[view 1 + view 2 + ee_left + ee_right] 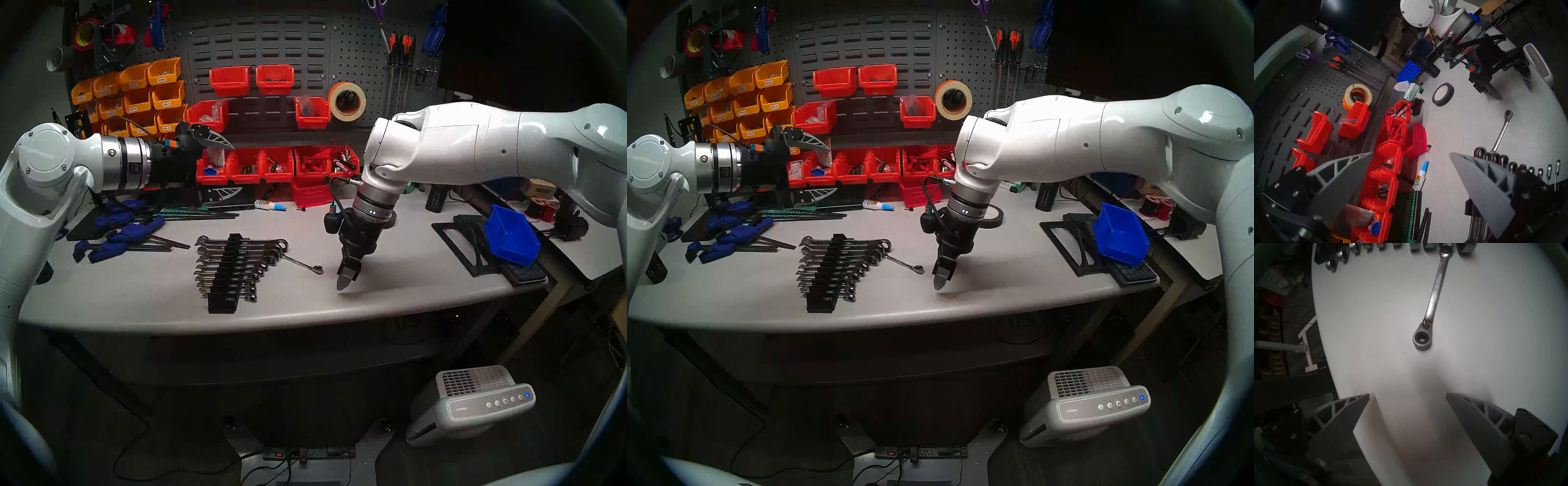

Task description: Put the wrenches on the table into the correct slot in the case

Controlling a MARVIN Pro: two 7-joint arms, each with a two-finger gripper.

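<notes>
A short thin chrome wrench lies loose on the grey table, its open end touching the ring ends in the black case. The case holds a row of chrome wrenches, and a long thick one lies across its far end. My right gripper points down just above the table, a little right of the loose wrench's ring end; it is open and empty. My left gripper hovers high at the back left in front of the red bins, open and empty.
Blue clamps lie left of the case. Red bins line the back, with a glue bottle in front of them. A black tape roll sits behind the right wrist. A blue bin rests on a black frame at the right.
</notes>
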